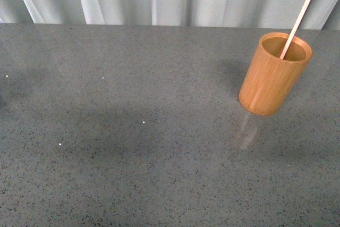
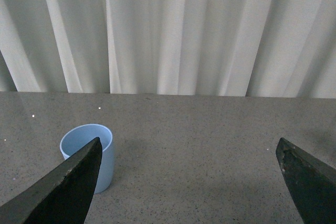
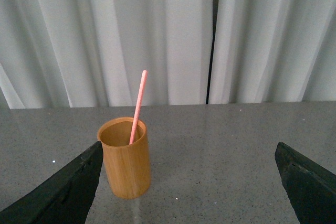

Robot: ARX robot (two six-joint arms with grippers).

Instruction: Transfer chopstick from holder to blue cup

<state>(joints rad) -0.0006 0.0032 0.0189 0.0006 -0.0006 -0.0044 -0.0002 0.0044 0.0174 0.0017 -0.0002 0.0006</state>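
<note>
Chopstick (image 1: 302, 14) base hidden inside holder (image 1: 271, 81)

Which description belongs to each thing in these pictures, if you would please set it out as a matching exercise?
Things:
1. chopstick
2. holder
3. blue cup
4. left gripper

Descriptions:
A. fingers wide apart, holding nothing
B. orange-brown, upright on the table
C. leaning inside the holder
D. light blue, seen only in the left wrist view

Pairs: 1-C, 2-B, 3-D, 4-A
</note>
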